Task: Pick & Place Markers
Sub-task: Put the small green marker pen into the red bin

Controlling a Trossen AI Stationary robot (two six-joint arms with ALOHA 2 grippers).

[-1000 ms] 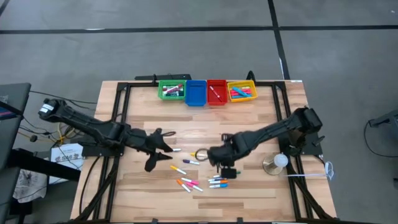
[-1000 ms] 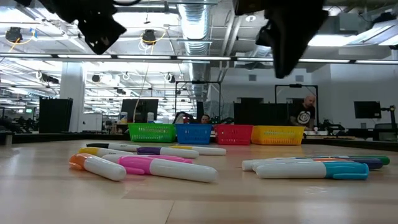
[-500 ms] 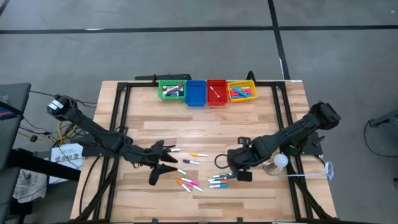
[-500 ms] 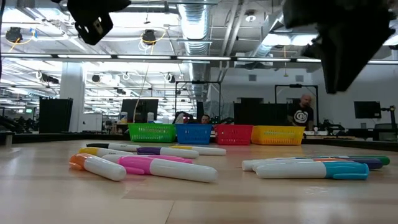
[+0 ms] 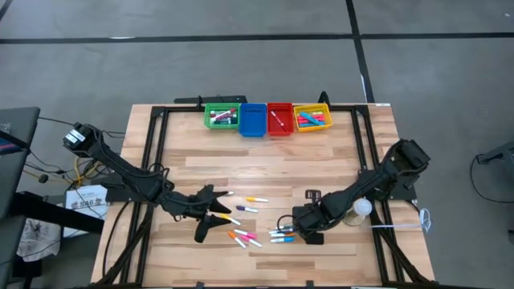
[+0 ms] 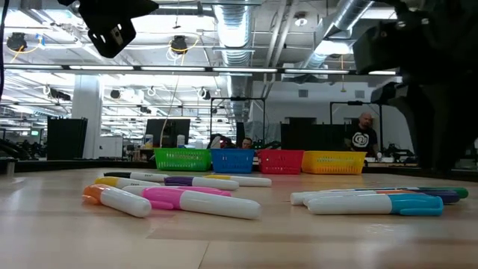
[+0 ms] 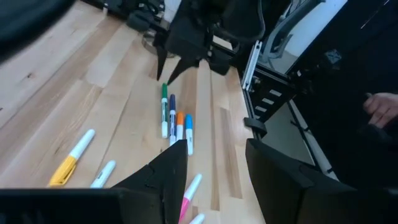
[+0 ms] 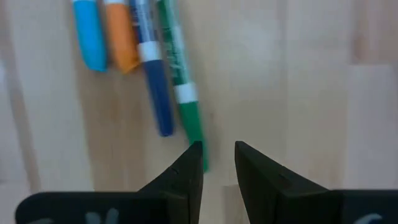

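Observation:
Several markers lie loose on the wooden table's near middle: a row of green, dark blue, orange and blue ones (image 5: 281, 234), a pink and orange cluster (image 5: 243, 238), and a few more (image 5: 245, 209) beyond. My right gripper (image 5: 309, 229) points down just right of the row, narrowly open, with the green marker's tip (image 8: 198, 140) beside one finger and bare wood in the gap (image 8: 217, 146). My left gripper (image 5: 212, 213) hovers open left of the markers, nothing between its fingers (image 7: 214, 146).
Green (image 5: 221, 116), blue (image 5: 253, 119), red (image 5: 279, 119) and yellow (image 5: 312, 118) bins stand in a row at the far edge, some holding markers. A pale round object (image 5: 357, 209) sits right of my right gripper. Bare wood lies between markers and bins.
My right gripper has gone down and toward the table's near right, from the middle to the right end of the marker row. My left gripper has shifted toward the near edge and rolled a little. The markers have stayed where they were.

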